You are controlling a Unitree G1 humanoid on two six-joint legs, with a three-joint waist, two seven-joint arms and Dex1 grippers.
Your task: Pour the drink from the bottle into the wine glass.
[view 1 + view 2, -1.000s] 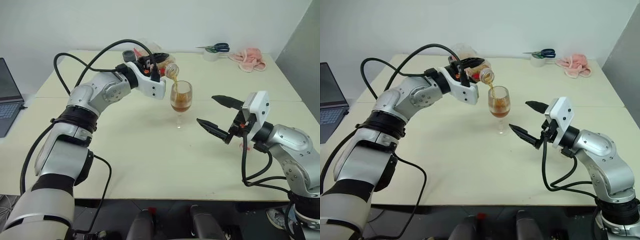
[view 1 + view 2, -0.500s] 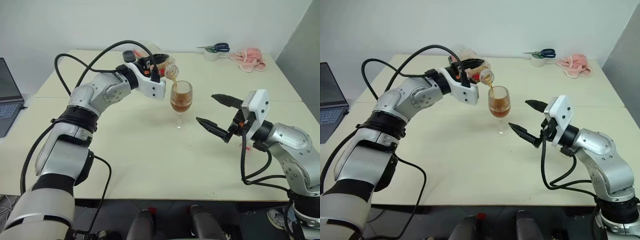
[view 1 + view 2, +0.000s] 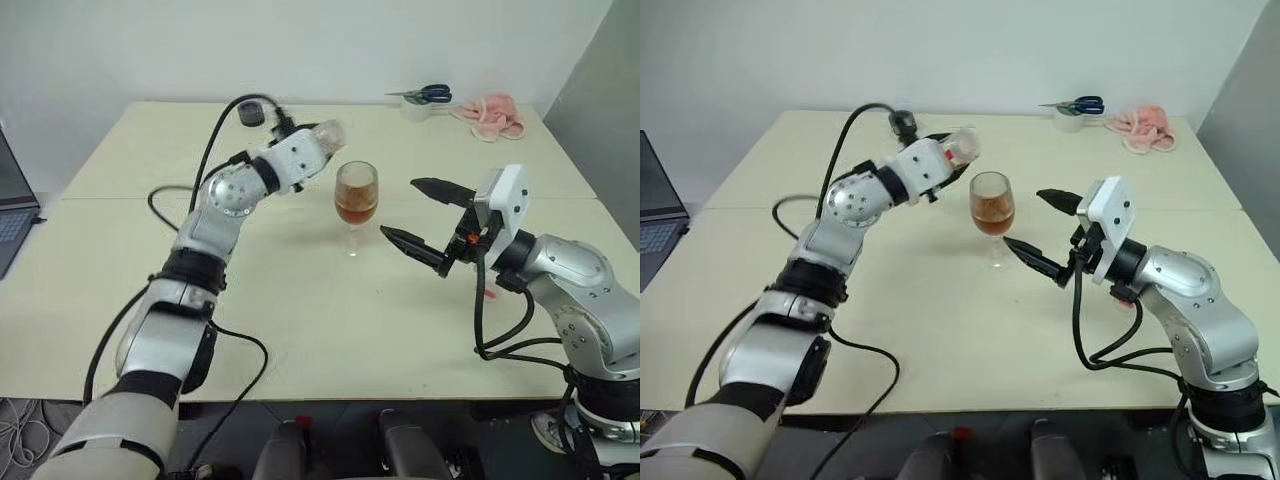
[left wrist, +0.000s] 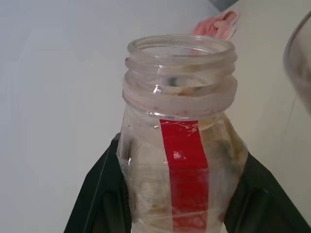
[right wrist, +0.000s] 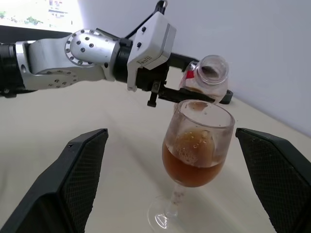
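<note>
My left gripper (image 3: pixel 312 142) is shut on the bottle (image 3: pixel 322 133), a clear plastic one with a red label strip (image 4: pixel 183 160). It is uncapped and held nearly level just left of the wine glass (image 3: pixel 357 195), mouth toward the glass but clear of its rim. The bottle looks almost empty. The drink (image 5: pixel 193 165), amber and bubbly, fills the glass bowl about halfway. The glass stands upright on the table (image 3: pixel 300 290). To the right of the glass, my right gripper (image 3: pixel 398 208) is open, with one finger on each side of the glass in the right wrist view, not touching it.
A black round lid (image 3: pixel 250 112) lies at the back of the table behind the left arm. Scissors on a tape roll (image 3: pixel 422 98) and a pink cloth (image 3: pixel 487 112) sit at the far right corner. A laptop (image 3: pixel 655 215) is at the left edge.
The pouring stream has stopped. My left wrist has rolled the bottle back and drawn it left and down, away from the glass rim. The right gripper has barely moved.
</note>
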